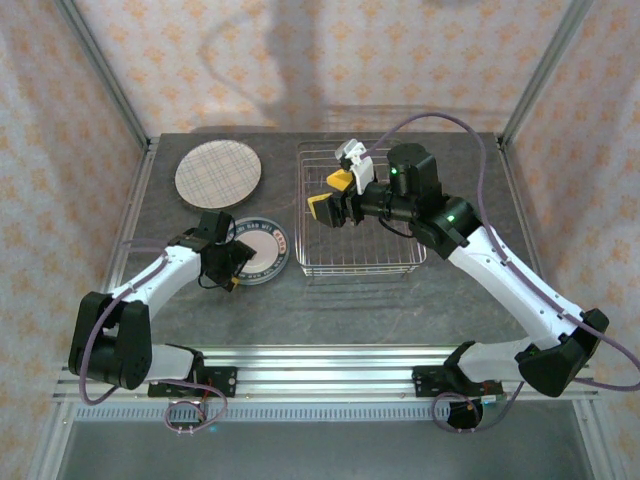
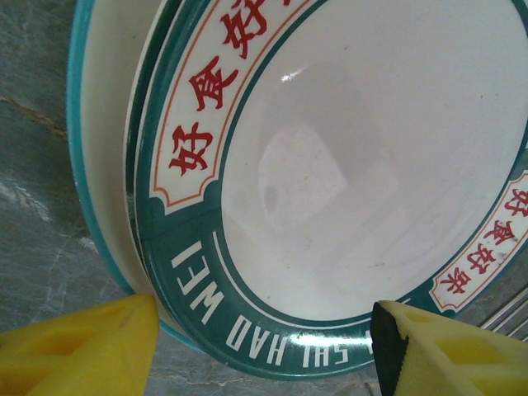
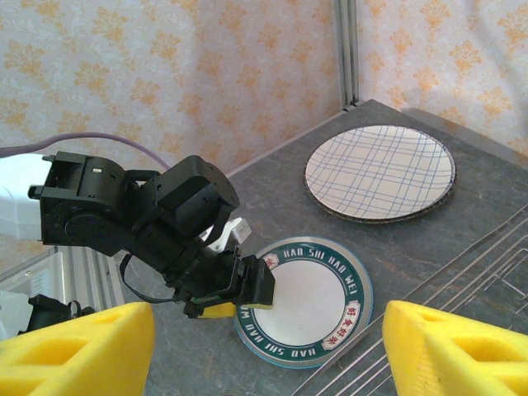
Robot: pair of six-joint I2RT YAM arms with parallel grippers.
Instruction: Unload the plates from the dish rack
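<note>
Plates [image 1: 218, 172] are laid beside the dish rack [image 1: 370, 248].
From above, the plaid plate [image 1: 218, 172] and lettered plate [image 1: 262, 248] are seen on the counter [image 1: 330, 300], the right tool [image 1: 330, 195] spread over the rack; from the left wrist, the left tool [image 2: 264, 351] is shown spread at the lettered rim, a teal-edged plate [image 2: 103, 148] beneath; from the right wrist, its fingers [image 3: 458, 351] are framed wide apart.
</note>
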